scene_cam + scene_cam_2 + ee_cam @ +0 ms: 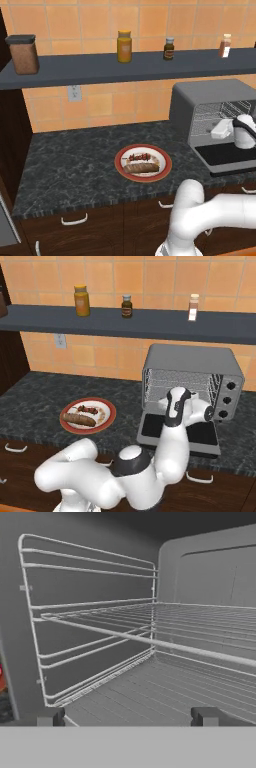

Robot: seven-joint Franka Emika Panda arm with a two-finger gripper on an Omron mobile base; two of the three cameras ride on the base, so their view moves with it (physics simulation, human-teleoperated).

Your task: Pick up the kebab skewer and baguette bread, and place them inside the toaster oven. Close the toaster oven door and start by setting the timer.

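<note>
While the kebab skewer (138, 157) and the baguette bread (141, 167) lay side by side on the red-rimmed plate (120, 166), you had not yet lifted either, so I judged the task barely begun. That plate sat on the dark stone counter (70, 165) toward its front edge, well apart from the toaster oven (190, 358) at the counter's right end. You had the toaster oven door (207, 434) folded down flat toward the counter's front edge, and the wire rack (200, 632) inside carried nothing. Your gripper (129, 716) was spread wide and pinched nothing, poised at the oven's mouth and looking in. Both pickups, both placements, the door closing and the timer were left. Behind the counter ran an orange tiled wall (100, 20) with a grey shelf (100, 67) bearing a yellow jar (124, 46), a dark bottle (169, 49) and a brown canister (22, 54); dark wooden cabinets (75, 227) sat below.
</note>
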